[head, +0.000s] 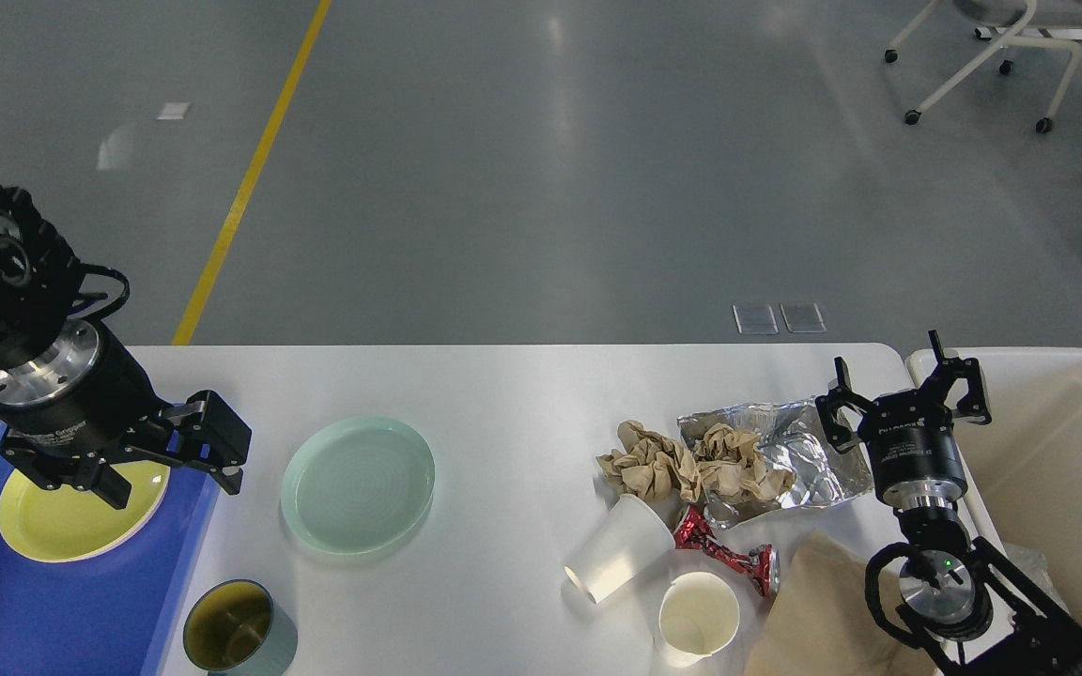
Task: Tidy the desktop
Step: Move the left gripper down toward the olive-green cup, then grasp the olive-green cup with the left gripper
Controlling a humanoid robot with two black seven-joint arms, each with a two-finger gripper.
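The white desktop carries dishes on its left and litter on its right. A mint green plate lies left of centre. A yellow plate rests in the blue tray. My left gripper hangs open and empty over the tray's right edge, partly covering the yellow plate. Crumpled brown paper lies on silver foil. My right gripper stands open and empty, fingers up, just right of the foil.
A tipped paper cup, an upright paper cup, a crushed red can and a brown paper bag crowd the front right. A grey-green mug stands at the front left. The cream bin adjoins the table's right end.
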